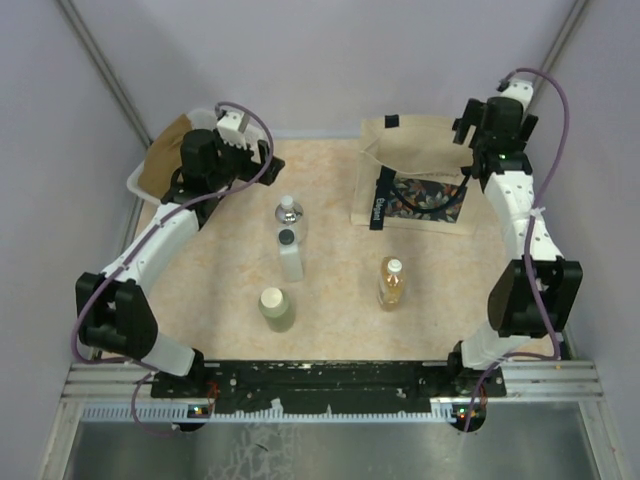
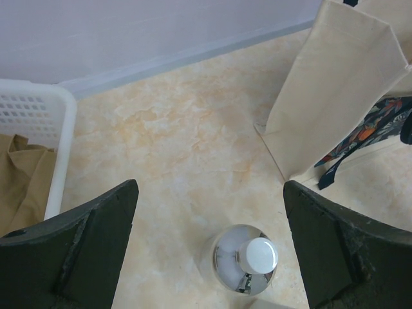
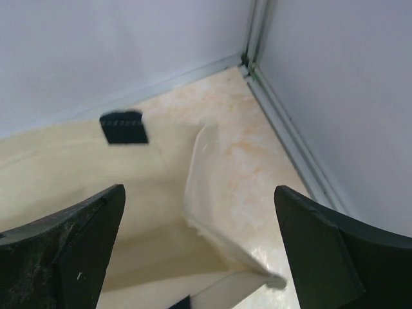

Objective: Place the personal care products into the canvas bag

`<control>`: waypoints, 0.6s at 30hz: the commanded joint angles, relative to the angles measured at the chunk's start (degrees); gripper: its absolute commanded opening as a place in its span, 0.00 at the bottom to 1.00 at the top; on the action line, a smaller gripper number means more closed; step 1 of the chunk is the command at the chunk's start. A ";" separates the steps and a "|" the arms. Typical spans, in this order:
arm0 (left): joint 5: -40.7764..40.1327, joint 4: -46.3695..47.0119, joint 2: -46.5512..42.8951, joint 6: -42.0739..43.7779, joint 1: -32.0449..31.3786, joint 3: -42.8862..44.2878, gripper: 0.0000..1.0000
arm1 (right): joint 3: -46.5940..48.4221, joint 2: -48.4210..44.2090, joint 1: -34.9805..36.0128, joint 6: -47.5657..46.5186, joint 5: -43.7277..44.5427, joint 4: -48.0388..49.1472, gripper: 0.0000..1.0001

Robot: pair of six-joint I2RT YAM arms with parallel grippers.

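The canvas bag [image 1: 412,175] stands at the back right, mouth open, floral panel facing me; it also shows in the left wrist view [image 2: 331,96] and from inside in the right wrist view [image 3: 148,212]. The clear bottle with white cap [image 1: 289,213] stands mid-table, below my open left gripper [image 2: 209,248] in the left wrist view [image 2: 244,259]. The white bottle with black cap [image 1: 290,254], the pale green bottle [image 1: 274,307] and the amber bottle [image 1: 392,282] stand nearer me. My right gripper [image 3: 199,251] is open and empty over the bag's right side edge.
A white perforated tub [image 1: 150,165] with brown cloth sits at the back left; its rim shows in the left wrist view [image 2: 61,129]. Walls enclose the table at the back and on both sides.
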 commanded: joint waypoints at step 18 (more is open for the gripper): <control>1.71 5.47 6.51 1.58 -0.18 -1.07 1.00 | 36.28 31.65 -16.96 13.07 -17.69 -0.65 0.99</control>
